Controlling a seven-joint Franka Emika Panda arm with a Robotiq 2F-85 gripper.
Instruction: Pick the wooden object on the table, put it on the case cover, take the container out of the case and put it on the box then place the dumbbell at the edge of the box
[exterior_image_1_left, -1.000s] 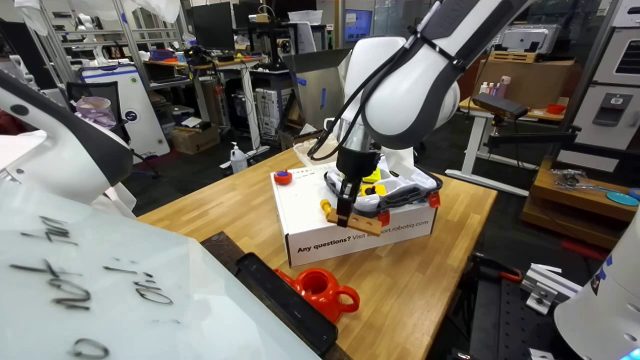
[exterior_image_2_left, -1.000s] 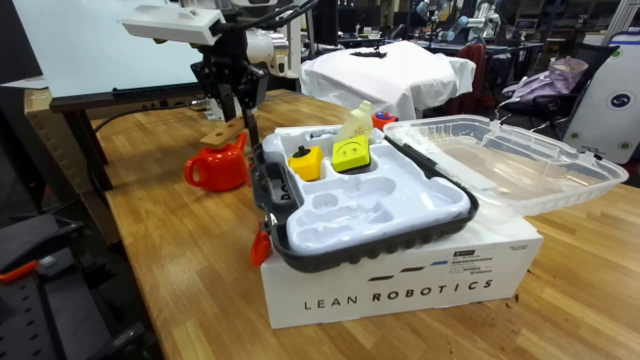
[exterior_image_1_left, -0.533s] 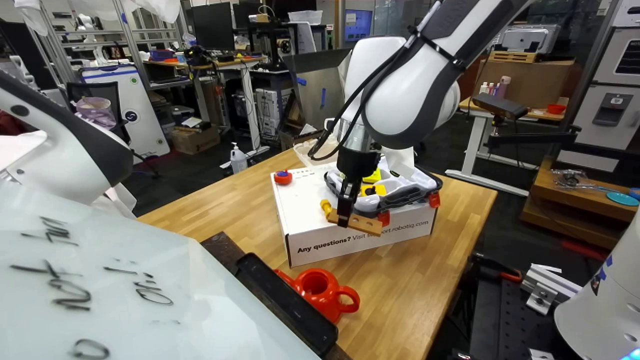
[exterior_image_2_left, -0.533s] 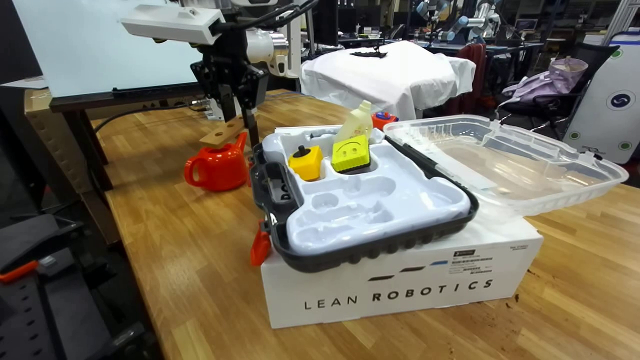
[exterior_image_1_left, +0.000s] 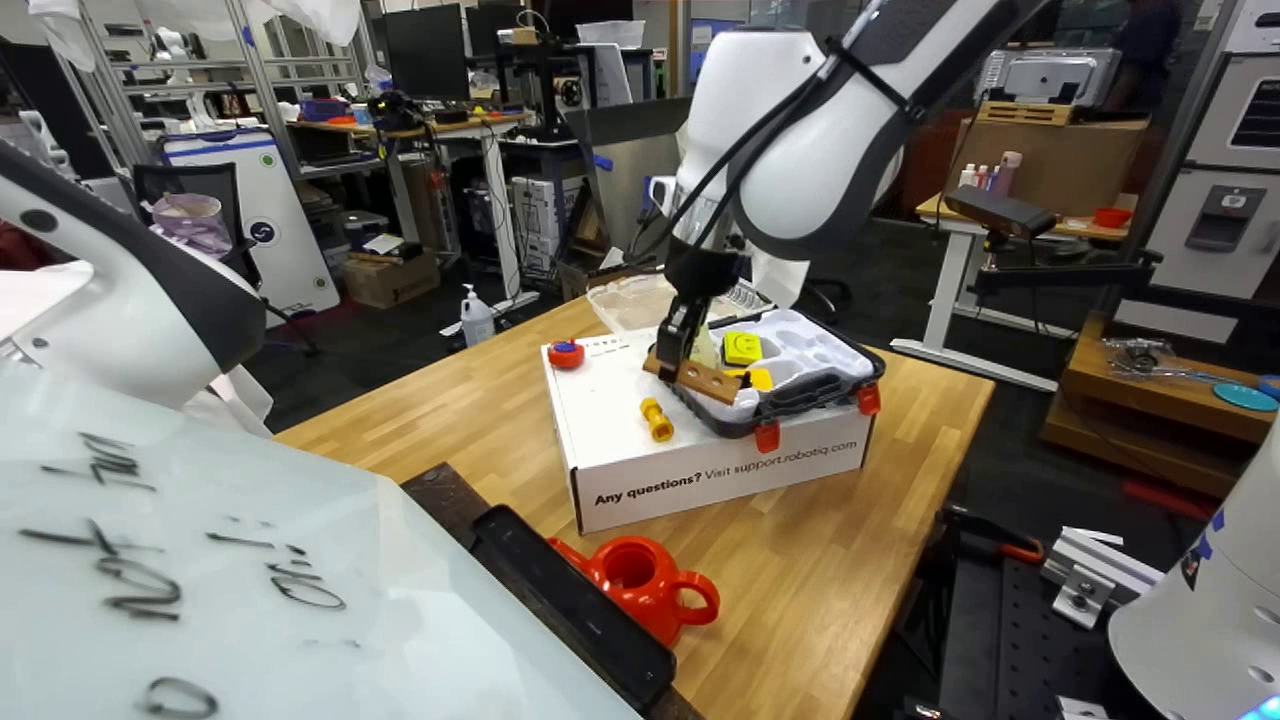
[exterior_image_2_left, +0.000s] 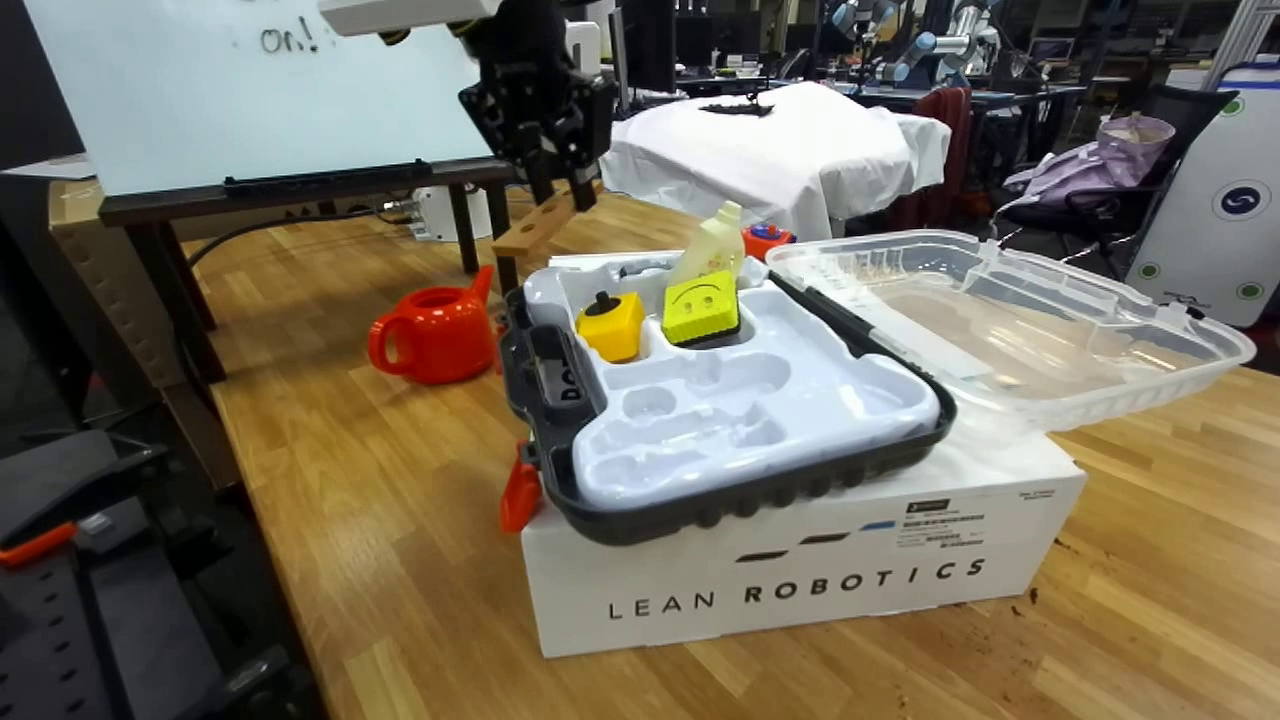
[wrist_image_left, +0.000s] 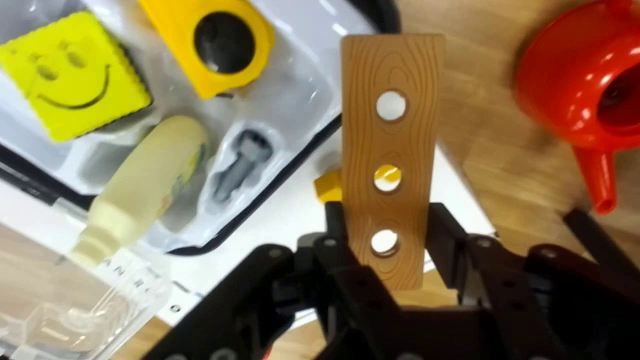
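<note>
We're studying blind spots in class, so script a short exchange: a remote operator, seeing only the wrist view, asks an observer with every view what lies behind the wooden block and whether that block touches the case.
Operator: The wooden block in my gripper hides part of the white box. What lies there?
Observer: A yellow dumbbell, seen whole in an exterior view.
Operator: The wooden block looks close to the case. Touching?
Observer: No; in an exterior view a gap shows between them.
</note>
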